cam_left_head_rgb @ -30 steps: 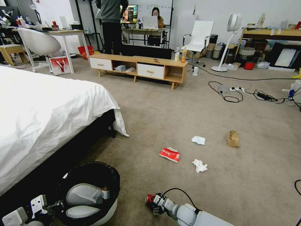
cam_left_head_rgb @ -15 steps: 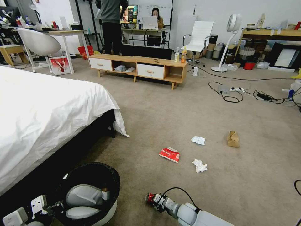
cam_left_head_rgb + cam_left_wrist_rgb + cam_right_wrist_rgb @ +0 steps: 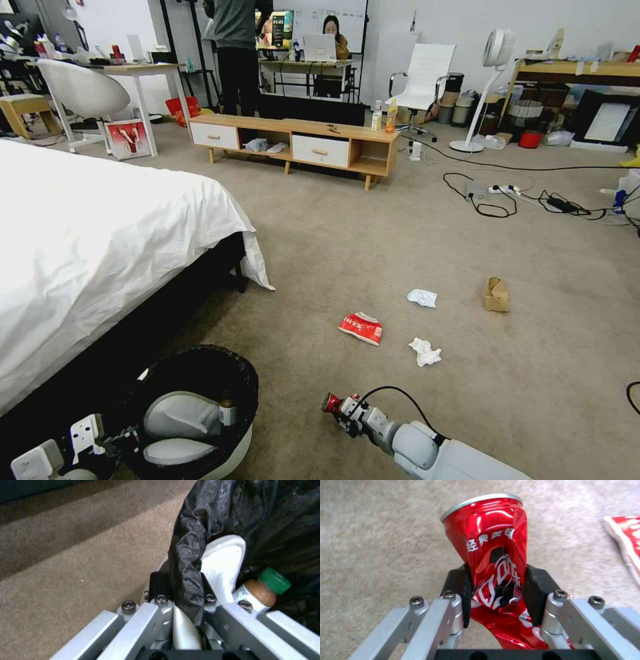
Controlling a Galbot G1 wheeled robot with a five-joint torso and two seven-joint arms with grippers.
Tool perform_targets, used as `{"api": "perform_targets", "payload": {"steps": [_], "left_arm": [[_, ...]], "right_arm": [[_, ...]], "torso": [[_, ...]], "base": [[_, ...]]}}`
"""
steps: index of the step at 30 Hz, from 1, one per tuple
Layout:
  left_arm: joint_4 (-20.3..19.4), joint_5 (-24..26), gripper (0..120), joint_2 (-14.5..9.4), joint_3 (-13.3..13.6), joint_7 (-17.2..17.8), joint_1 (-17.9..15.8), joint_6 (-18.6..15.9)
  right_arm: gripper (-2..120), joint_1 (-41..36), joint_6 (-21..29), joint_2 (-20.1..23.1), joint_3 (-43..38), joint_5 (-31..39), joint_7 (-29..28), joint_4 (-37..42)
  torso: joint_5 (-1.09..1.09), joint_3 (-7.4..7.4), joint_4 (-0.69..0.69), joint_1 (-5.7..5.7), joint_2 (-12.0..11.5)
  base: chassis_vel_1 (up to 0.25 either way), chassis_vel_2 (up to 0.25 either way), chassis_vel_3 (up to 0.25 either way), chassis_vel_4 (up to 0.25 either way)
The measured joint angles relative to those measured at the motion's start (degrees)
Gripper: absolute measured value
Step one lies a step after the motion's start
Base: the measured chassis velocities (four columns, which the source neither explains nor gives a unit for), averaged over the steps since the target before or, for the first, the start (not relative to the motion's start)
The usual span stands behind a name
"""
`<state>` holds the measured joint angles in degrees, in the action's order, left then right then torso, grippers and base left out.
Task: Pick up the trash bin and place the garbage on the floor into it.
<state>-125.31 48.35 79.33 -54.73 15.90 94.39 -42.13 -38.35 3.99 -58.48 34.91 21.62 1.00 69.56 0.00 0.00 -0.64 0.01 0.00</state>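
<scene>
A: Where's the small round white plastic trash bin (image 3: 200, 427) with its black bag lining?

B: Low beside the bed, the left gripper (image 3: 181, 590) pinching its rim. A green-capped bottle (image 3: 263, 590) lies inside already.

A: And the crushed red can (image 3: 493, 555)?

B: Clamped between the right gripper's (image 3: 341, 412) pads, just off the beige carpet (image 3: 400, 227), right of the bin.

A: What's left?

B: I'd say most of it: the flattened red-white carton (image 3: 361, 327), two crumpled white tissues (image 3: 424, 351), and the brown paper box (image 3: 496, 294) farther out.

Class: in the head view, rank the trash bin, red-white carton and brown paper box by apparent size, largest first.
1. Trash bin, nearest the camera.
2. Red-white carton.
3. Brown paper box, farther off, so its true size is unsure.
</scene>
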Motion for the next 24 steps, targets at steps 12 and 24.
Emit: {"api": "perform_targets", "payload": {"steps": [12,24], "left_arm": [[-1.69,1.6,3,-1.09,-0.29,0.72,-0.21,0.0],[-3.52,4.94,3,-2.54,-0.08,2.42,-1.05,0.0]], "right_arm": [[30,1.09,3.67,8.3,-8.68,7.52,-3.01,22.03],[30,7.65,8.31,10.31,-14.86,21.8,-7.15,42.81]], "torso": [[0.0,0.0,0.01,0.0,0.0],[-0.01,0.0,0.0,0.0,0.0]], "base": [[0.0,0.0,0.0,0.0],[0.0,0.0,0.0,0.0]]}}
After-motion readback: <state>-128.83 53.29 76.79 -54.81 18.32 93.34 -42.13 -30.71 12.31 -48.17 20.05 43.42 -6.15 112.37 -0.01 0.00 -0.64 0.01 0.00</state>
